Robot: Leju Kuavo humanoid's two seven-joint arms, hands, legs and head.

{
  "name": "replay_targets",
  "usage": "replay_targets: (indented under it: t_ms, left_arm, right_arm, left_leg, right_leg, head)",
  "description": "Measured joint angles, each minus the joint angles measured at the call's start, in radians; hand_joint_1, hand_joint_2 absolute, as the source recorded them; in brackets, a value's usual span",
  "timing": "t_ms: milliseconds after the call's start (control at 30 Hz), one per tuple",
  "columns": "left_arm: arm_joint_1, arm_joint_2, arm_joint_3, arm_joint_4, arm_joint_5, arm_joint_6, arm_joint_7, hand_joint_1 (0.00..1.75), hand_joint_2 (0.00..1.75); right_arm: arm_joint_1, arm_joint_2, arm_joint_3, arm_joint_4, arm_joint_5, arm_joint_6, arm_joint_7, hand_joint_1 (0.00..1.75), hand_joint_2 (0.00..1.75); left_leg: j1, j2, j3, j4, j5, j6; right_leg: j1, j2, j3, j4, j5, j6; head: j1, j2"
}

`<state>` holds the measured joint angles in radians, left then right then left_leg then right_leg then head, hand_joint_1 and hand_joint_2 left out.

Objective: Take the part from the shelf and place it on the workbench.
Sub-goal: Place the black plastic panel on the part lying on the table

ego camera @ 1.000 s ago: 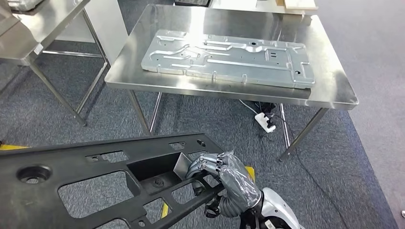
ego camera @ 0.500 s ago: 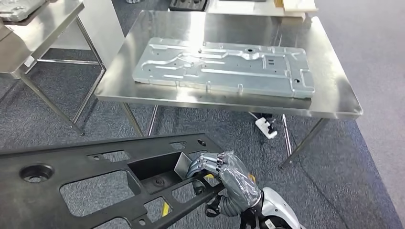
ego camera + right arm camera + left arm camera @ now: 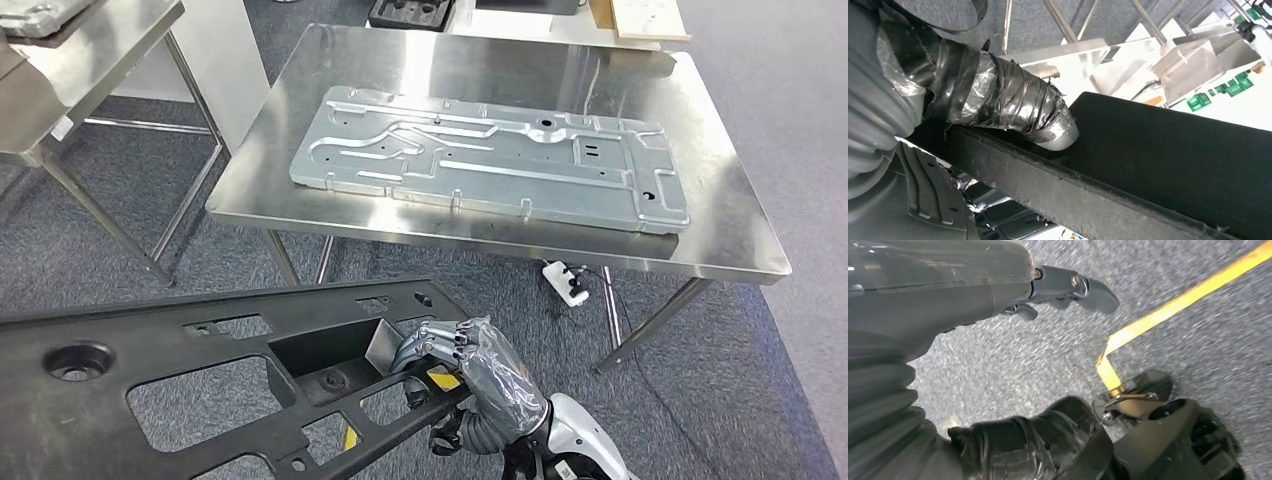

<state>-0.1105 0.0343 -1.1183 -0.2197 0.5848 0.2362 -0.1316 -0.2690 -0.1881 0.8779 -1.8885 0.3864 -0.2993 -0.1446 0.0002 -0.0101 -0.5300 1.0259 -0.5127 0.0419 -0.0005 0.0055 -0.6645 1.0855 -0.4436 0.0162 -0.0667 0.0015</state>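
A long black plastic part [image 3: 200,380] with several cut-outs stretches across the bottom of the head view, off the floor. My right hand [image 3: 470,375], wrapped in silver tape, grips its right end with the fingers hooked over an inner rib. In the right wrist view the taped fingers [image 3: 1013,105] curl over the part's black edge [image 3: 1173,160]. The steel workbench [image 3: 480,70] stands ahead and bears a large stamped metal plate [image 3: 480,160]. My left hand [image 3: 1048,365] hangs over the carpet, thumb and fingers apart with nothing between them.
A second steel table [image 3: 90,50] stands at the left. A white power strip [image 3: 572,292] and cables lie under the workbench. Yellow tape [image 3: 1168,310] marks the grey carpet. A black tray [image 3: 410,12] sits behind the workbench.
The whole view has shifted: the workbench now sits lower and larger in the picture. My right hand keeps the same hold on the part.
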Motion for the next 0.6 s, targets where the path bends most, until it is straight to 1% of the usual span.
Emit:
replay_targets:
  t_ms: [33,67,100,133,167,200,233,300,333,367,400,433,467,500,533,567,600]
  left_arm:
    - [-0.001,-0.001,0.0,0.0,0.0,0.0,0.0,0.0,1.75]
    - [-0.002,-0.001,0.0,0.0,0.0,0.0,0.0,0.0,1.75]
    - [-0.003,-0.001,-0.001,0.0,-0.001,0.0,0.001,0.0,1.75]
    - [-0.003,-0.001,-0.001,0.0,-0.001,0.0,0.001,0.0,1.75]
    - [-0.003,-0.001,-0.001,0.0,-0.001,0.0,0.001,0.0,1.75]
    - [-0.004,-0.001,-0.001,0.0,-0.001,0.0,0.001,0.0,1.75]
    - [-0.005,0.0,-0.001,0.0,-0.001,0.0,0.001,0.0,1.75]
    - [-0.006,-0.001,-0.002,0.0,-0.001,0.0,0.001,0.0,1.75]
    - [-0.006,-0.001,-0.002,0.0,-0.001,0.0,0.001,0.0,1.75]
    - [-0.005,-0.001,-0.002,0.0,-0.001,0.0,0.001,0.0,1.75]
    - [-0.004,-0.001,-0.002,0.0,-0.001,0.0,0.002,0.0,1.75]
    - [-0.003,-0.001,-0.002,0.0,0.0,0.0,0.002,0.0,1.75]
    - [-0.001,0.0,-0.002,0.0,0.0,0.0,0.002,0.0,1.75]
    - [0.0,0.0,-0.002,0.0,0.0,0.0,0.002,0.0,1.75]
    - [0.0,0.001,-0.002,0.0,0.0,0.0,0.002,0.0,1.75]
    - [0.0,0.002,-0.002,0.0,0.0,0.001,0.002,0.0,1.75]
    - [0.001,0.002,-0.002,0.0,0.0,0.001,0.002,0.0,1.75]
  right_arm:
    - [-0.001,0.0,0.0,0.0,0.0,0.0,0.0,1.75,1.75]
    - [-0.001,0.0,0.0,0.001,0.0,0.0,0.0,1.75,1.75]
    - [-0.001,0.0,0.0,0.001,0.0,0.0,0.0,1.75,1.75]
    - [-0.001,0.0,0.0,0.001,0.0,0.0,0.0,1.75,1.75]
    - [-0.002,0.0,0.0,0.001,-0.001,0.0,0.001,1.75,1.75]
    - [-0.003,0.0,0.0,0.001,-0.003,0.0,0.0,1.75,1.75]
    - [-0.003,0.001,0.0,0.001,-0.006,0.0,-0.001,1.75,1.75]
    - [-0.003,0.001,0.0,0.001,-0.016,-0.001,-0.004,1.75,1.75]
    - [-0.002,0.001,0.0,0.001,-0.021,-0.001,-0.006,1.75,1.75]
    - [-0.002,0.001,0.0,0.002,-0.024,-0.001,-0.007,1.75,1.75]
    - [-0.001,0.001,0.0,0.002,-0.026,0.0,-0.007,1.75,1.75]
    - [-0.001,0.001,0.0,0.002,-0.028,0.0,-0.008,1.75,1.75]
    - [-0.001,0.001,0.0,0.002,-0.03,0.0,-0.009,1.75,1.75]
    - [-0.001,0.001,0.0,0.002,-0.032,0.0,-0.01,1.75,1.75]
    - [-0.002,0.001,0.0,0.002,-0.034,0.001,-0.011,1.75,1.75]
    - [-0.002,0.001,0.0,0.002,-0.035,0.001,-0.012,1.75,1.75]
    - [-0.001,0.001,0.0,0.002,-0.037,0.001,-0.014,1.75,1.75]
  left_leg:
    - [-0.001,-0.001,0.004,-0.003,-0.006,-0.005]
    - [-0.002,-0.001,0.009,-0.002,-0.009,-0.011]
    - [-0.003,-0.002,0.013,-0.003,-0.01,-0.018]
    - [-0.003,0.0,0.017,-0.001,-0.012,-0.024]
    - [-0.002,0.001,0.017,0.013,-0.016,-0.029]
    - [-0.001,0.002,0.005,0.04,-0.026,-0.035]
    - [0.001,0.004,-0.02,0.086,-0.043,-0.041]
    - [0.005,0.004,-0.099,0.207,-0.09,-0.05]
    - [0.008,0.005,-0.134,0.249,-0.106,-0.054]
    - [0.01,0.005,-0.154,0.261,-0.104,-0.056]
    - [0.011,0.004,-0.156,0.236,-0.078,-0.056]
    - [0.012,0.001,-0.14,0.18,-0.032,-0.055]
    - [0.012,-0.008,-0.117,0.111,0.016,-0.052]
    - [0.01,-0.018,-0.097,0.055,0.034,-0.049]
    - [0.008,-0.027,-0.082,0.018,0.039,-0.044]
    - [0.005,-0.033,-0.074,0.0,0.037,-0.038]
    - [0.003,-0.031,-0.069,-0.004,0.031,-0.032]
  right_leg:
    - [0.003,0.0,0.01,-0.033,0.018,-0.005]
    - [0.004,0.0,0.015,-0.047,0.022,-0.009]
    - [0.004,0.001,0.021,-0.053,0.018,-0.013]
    - [0.001,0.001,0.031,-0.058,0.023,-0.018]
    - [-0.002,0.002,0.041,-0.063,0.024,-0.023]
    - [-0.005,0.002,0.051,-0.066,0.021,-0.028]
    - [-0.007,0.002,0.058,-0.069,0.018,-0.032]
    - [-0.008,0.005,0.065,-0.069,0.01,-0.037]
    - [-0.008,0.008,0.069,-0.069,0.006,-0.037]
    - [-0.008,0.014,0.073,-0.068,0.0,-0.036]
    - [-0.008,0.021,0.08,-0.067,-0.005,-0.035]
    - [-0.008,0.029,0.089,-0.067,-0.011,-0.032]
    - [-0.009,0.037,0.096,-0.067,-0.017,-0.029]
    - [-0.009,0.045,0.102,-0.066,-0.021,-0.025]
    - [-0.009,0.052,0.104,-0.066,-0.026,-0.02]
    - [-0.01,0.059,0.104,-0.062,-0.026,-0.013]
    - [-0.009,0.064,0.105,-0.057,-0.025,-0.007]
  head:
    - [0.001,0.0]
    - [0.001,0.0]
    - [0.001,0.0]
    - [0.001,0.0]
    - [0.0,0.0]
    - [-0.001,0.0]
    - [-0.002,0.0]
    - [-0.003,0.0]
    - [-0.003,0.0]
    - [-0.003,0.0]
    - [-0.003,0.0]
    - [-0.004,0.0]
    - [-0.003,0.0]
    - [-0.002,0.0]
    - [-0.002,0.0]
    - [-0.002,0.0]
    - [-0.001,0.0]
